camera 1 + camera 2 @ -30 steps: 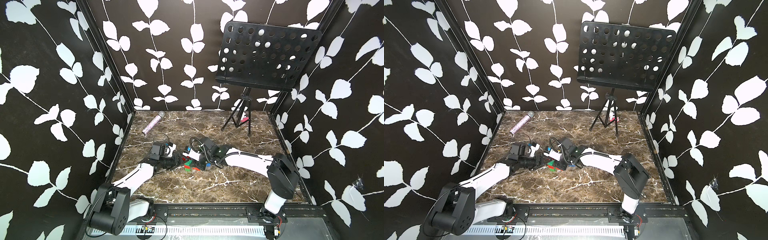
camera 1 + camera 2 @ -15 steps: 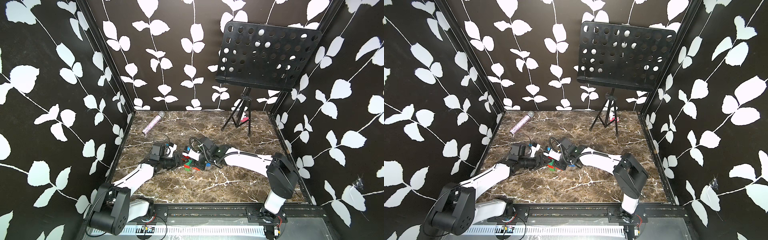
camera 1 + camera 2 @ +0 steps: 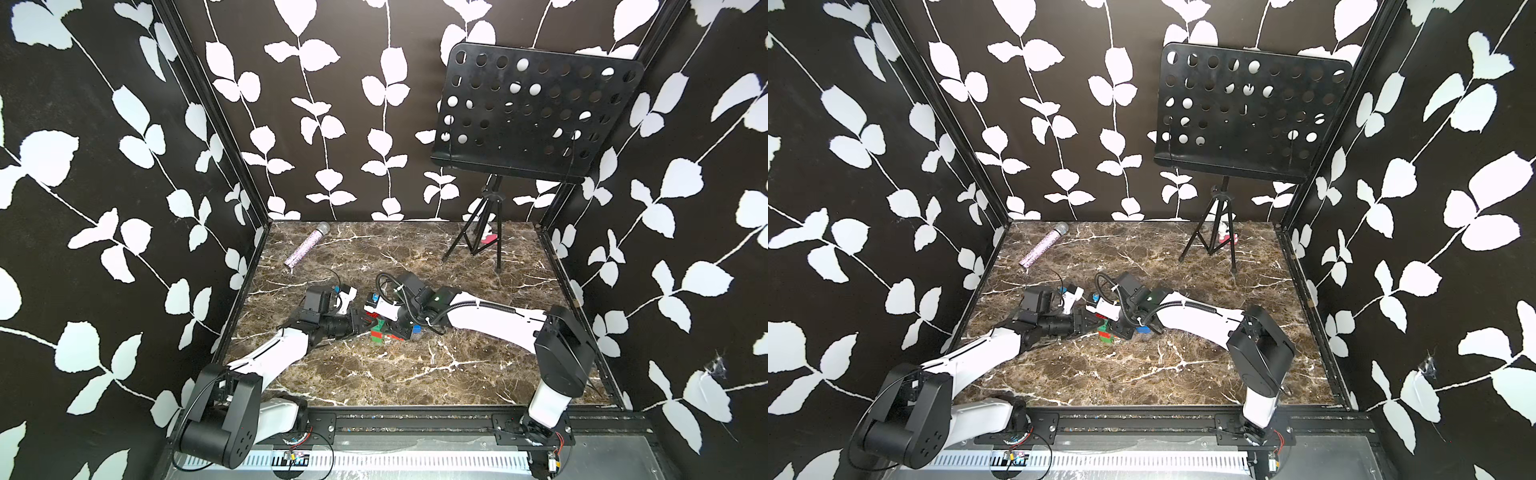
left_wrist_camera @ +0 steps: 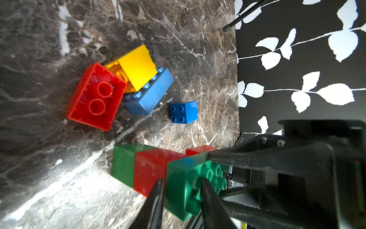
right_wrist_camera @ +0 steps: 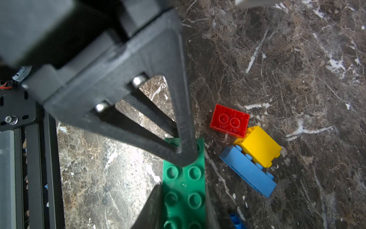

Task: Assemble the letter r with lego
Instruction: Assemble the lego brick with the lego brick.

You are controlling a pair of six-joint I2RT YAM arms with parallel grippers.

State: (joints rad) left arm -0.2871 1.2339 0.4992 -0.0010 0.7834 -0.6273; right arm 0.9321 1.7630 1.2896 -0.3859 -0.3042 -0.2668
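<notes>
I am pinching the long green brick with both pincers: my left gripper squeezes one end, my right gripper the other. A red brick is stuck to the long green brick. Near it, not touching, lie the loose red brick, yellow brick, light blue brick and small blue brick.

A robot-lab test booth: black leaf-patterned walls box in a marble-look tabletop, robot arms mount on a metal rail, a music stand rises beyond the right gripper, a microphone lies beyond the left gripper.
</notes>
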